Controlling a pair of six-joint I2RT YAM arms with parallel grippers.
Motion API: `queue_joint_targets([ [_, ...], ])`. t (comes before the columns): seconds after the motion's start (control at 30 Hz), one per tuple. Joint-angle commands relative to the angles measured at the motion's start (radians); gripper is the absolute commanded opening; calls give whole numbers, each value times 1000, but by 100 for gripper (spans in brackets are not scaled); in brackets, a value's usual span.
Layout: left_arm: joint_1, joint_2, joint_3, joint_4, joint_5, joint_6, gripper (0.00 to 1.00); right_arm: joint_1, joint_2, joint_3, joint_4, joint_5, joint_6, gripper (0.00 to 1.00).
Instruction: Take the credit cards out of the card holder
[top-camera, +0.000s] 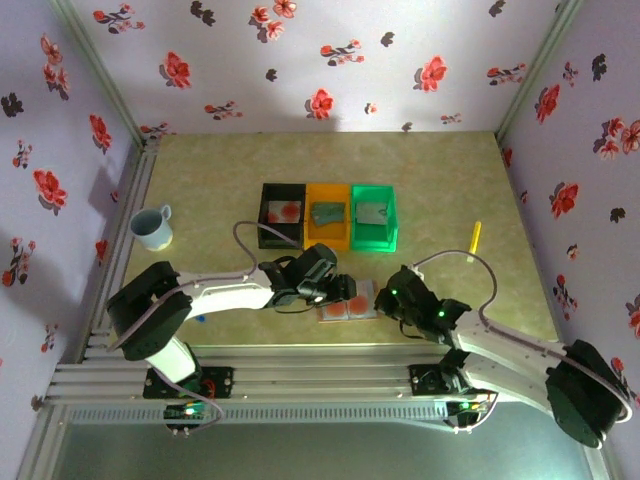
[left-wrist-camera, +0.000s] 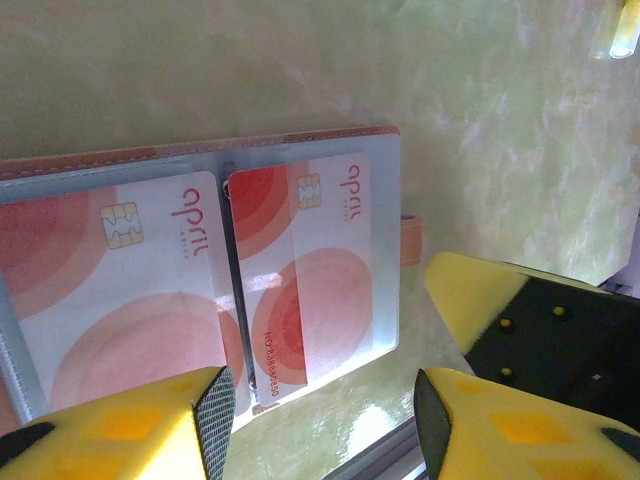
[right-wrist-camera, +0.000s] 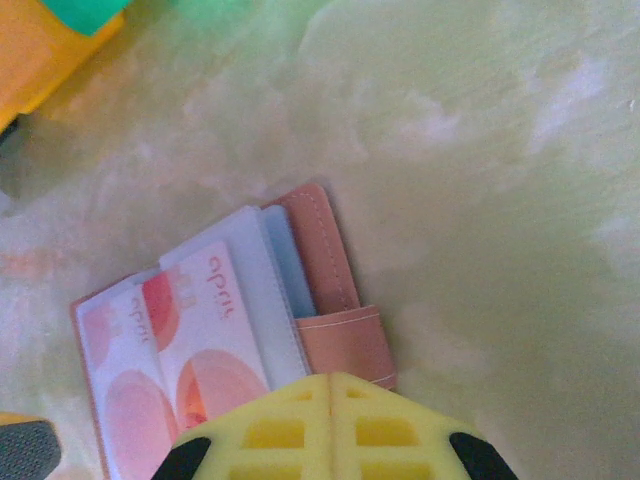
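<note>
Top external: card holder (top-camera: 347, 309) open flat, long axis left-right.

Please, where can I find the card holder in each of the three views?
Top external: the card holder is at lower middle, nearer than the orange bin.
Left wrist: the card holder lies open across the left and centre.
Right wrist: the card holder is at lower left, open.
Shared landmark: the credit cards with red-orange blotches in its sleeves.

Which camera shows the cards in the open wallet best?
Left wrist view: the credit cards sit close, chips and lettering clear. Right wrist view shows them smaller, partly hidden; top view, a tiny pinkish patch.
</note>
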Motion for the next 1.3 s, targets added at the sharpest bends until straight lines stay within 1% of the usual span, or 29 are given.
queue_joint_targets([
  [0.0,-6,16,19,4,4,-13,52,-6,40,30,40,-27,-19,0],
  [0.17,-6,16,17,5,4,-14,52,-5,66,33,48,-26,-19,0],
  [0.33,-7,19,15,6,4,-13,52,-5,11,42,-4,21,-19,0],
  [0.43,-7,23,18,9,4,-12,52,-5,2,49,-6,20,-25,0],
  [0.7,-6,30,23,9,7,-11,52,-5,84,62,50,-24,-34,0],
  [1.1,-6,45,37,13,13,-12,52,-7,174,0,132,-13,-21,0],
  [1.27,-6,62,49,20,20,-14,52,-9,165,-21,132,-2,-8,0],
])
